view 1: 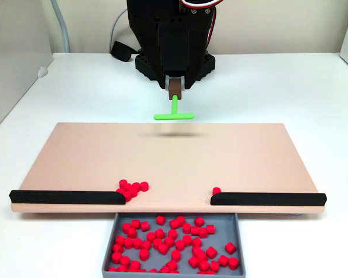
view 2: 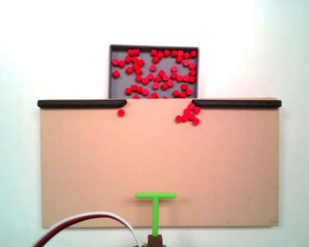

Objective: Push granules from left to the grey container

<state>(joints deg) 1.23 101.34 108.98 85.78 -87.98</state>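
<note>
Many red granules (view 1: 174, 240) lie in the grey container (view 1: 240, 240), which sits against the front edge of the beige board (view 1: 162, 162). A small cluster of granules (view 1: 132, 187) rests on the board by the inner end of the left black strip (view 1: 66, 197). One lone granule (view 1: 216, 190) sits at the right strip's inner end (view 1: 267, 198). In the top-down fixed view the cluster (view 2: 188, 114) is on the right and the lone granule (view 2: 121, 112) on the left, below the container (view 2: 118, 85). My gripper (view 1: 175, 87) (view 2: 155, 241) is shut on a green T-shaped stick (view 1: 174, 114) (view 2: 155, 200), held at the board's far edge, well away from the granules.
The board (view 2: 144, 154) lies on a white table. The gap between the two black strips (view 2: 80, 103) (view 2: 237, 103) opens onto the container. The arm's black base (view 1: 174, 58) stands behind the board. Red, white and black cables (view 2: 87, 224) trail beside the gripper.
</note>
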